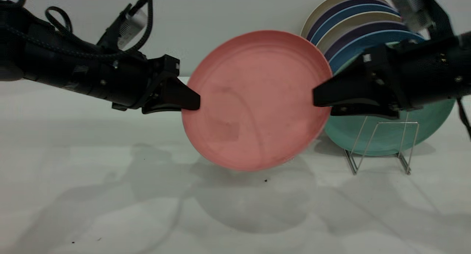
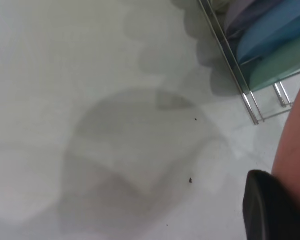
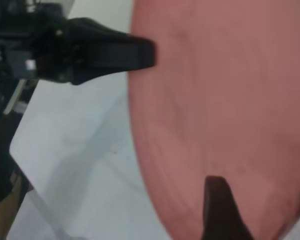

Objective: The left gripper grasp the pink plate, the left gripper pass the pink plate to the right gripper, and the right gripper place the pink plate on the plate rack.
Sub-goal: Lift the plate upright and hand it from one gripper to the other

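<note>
Above the white table (image 1: pixel 92 195), held upright in mid-air between the two arms, we see the pink plate (image 1: pixel 257 99). The left gripper (image 1: pixel 191 99) pinches its rim on one side, jaws pressed onto the edge. The right gripper (image 1: pixel 320 95) has its jaws at the opposite rim — from its wrist camera one finger lies across the plate's face, but it is still partly open around the rim. Behind the right arm stands the plate rack (image 1: pixel 382 143), already holding a teal-green plate (image 1: pixel 390 132) and a row of other plates (image 1: pixel 353 22). We judge this to be the handover. Once the right gripper has closed, the left gripper should let go and draw back — then the right carries the plate to the rack.
</note>
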